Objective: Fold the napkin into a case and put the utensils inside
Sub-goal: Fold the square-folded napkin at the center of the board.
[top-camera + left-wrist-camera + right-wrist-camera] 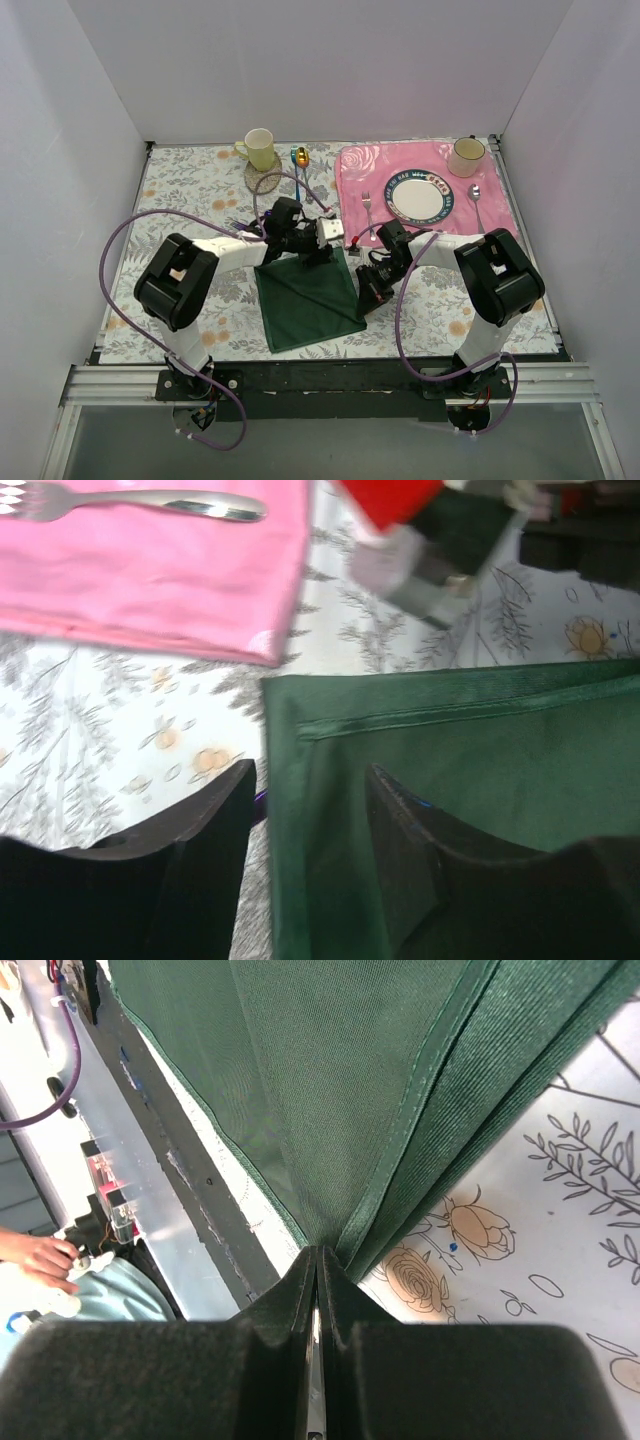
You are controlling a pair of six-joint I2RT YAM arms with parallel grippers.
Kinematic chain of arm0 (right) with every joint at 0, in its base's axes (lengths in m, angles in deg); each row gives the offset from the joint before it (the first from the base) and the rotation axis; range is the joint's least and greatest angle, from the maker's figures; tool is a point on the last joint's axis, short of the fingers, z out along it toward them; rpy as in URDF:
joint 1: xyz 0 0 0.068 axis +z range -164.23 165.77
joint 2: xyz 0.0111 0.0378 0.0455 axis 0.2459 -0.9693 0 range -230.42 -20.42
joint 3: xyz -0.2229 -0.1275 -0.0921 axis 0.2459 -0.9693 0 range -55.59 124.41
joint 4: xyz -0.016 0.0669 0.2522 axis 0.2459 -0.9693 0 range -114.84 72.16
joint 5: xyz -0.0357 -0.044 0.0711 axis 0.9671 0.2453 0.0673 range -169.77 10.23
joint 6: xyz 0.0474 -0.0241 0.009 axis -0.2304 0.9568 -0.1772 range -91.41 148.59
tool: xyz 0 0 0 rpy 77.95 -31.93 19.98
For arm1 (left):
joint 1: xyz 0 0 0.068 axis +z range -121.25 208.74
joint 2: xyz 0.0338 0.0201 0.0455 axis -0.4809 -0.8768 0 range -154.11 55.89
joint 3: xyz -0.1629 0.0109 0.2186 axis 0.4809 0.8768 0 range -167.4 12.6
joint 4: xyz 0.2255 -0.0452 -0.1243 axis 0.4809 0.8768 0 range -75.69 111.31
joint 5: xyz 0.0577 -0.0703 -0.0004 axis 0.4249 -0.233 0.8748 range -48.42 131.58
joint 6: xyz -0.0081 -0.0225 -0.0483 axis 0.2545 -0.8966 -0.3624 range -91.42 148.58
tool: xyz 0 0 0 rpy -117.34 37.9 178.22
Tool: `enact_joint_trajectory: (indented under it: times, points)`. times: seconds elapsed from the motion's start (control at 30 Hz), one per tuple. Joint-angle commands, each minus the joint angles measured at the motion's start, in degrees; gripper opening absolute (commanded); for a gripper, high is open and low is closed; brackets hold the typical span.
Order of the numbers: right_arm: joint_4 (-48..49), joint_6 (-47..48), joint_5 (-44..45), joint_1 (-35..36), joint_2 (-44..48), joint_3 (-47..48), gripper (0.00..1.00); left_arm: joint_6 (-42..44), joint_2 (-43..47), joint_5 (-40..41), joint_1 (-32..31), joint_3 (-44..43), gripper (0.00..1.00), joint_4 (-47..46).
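Napkin (310, 297) pinched in right gripper (316, 1258); plate (418, 200) lettering unreadable.

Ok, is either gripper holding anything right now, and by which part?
The right gripper is shut on the dark green napkin, pinching its hemmed edge. The left gripper stands open astride another edge of the napkin, holding nothing.

Napkin (308, 300) flat on table (190, 190), centre, twd near edge. My left gripper (322, 243) over its far edge, my right gripper (368, 296) at its right edge. Cup (259, 148) at far edge, left of centre, w/ two spoons (300, 160) just right of it. Placemat (355, 170) in far right corner. On it: plate (418, 195), fork (368, 205) to plate's left, spoon (477, 200) to its right, 2nd cup (466, 155) behind.
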Motion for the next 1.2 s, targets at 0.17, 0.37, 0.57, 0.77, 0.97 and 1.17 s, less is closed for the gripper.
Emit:
enact_joint_trajectory:
  times: [0.17,0.37,0.57,0.77,0.97,1.17]
  points:
    - [1.0,-0.5,0.5,0.4,-0.2,-0.5,0.08,-14.2,13.3,-7.9,11.7,-4.3,0.50,20.3]
    - [0.7,-0.3,1.3,0.5,0.1,-0.5,0.07,-17.4,17.8,-11.6,17.3,1.6,0.48,28.6]
    - [0.4,-0.1,1.8,0.5,0.0,-0.5,0.07,-17.8,19.7,-13.5,20.9,4.2,0.40,33.1]
    - [0.5,-0.1,1.8,0.5,-0.4,-0.2,0.07,-16.1,20.2,-15.6,22.1,6.2,0.35,36.0]
    - [0.3,0.1,1.8,0.4,-0.2,-0.1,0.07,-16.7,17.2,-14.8,22.4,6.4,0.34,31.9]
    - [-0.2,0.1,1.0,0.4,0.5,0.3,0.07,-16.4,11.5,-13.5,22.4,4.4,0.33,29.2]
